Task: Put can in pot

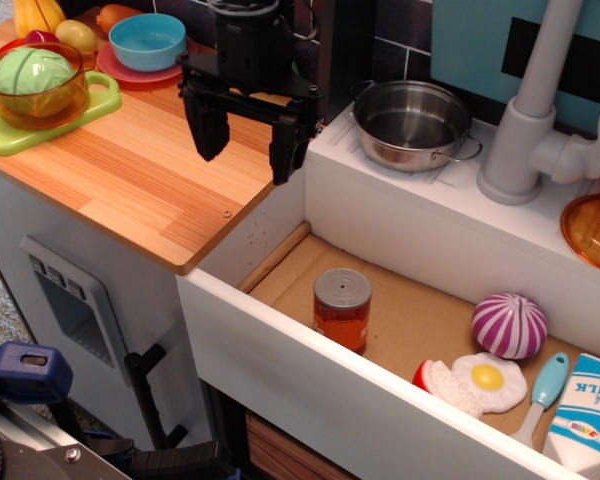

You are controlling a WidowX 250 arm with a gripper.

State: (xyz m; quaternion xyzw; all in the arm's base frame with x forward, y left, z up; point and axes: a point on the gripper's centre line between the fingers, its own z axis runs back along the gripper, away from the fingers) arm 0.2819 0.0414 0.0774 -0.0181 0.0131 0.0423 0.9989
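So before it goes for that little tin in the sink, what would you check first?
1. Pincer open and holding nothing: ok.
2. Can standing upright, top uncovered: ok.
3. Room around the can: ok, the onion and fried egg lie apart from it.
4. Pot empty and upright: ok.
5. Pincer lined up over the can: not ok, it hangs above the wooden counter.
6. Clearance past the sink's front wall: cannot tell.
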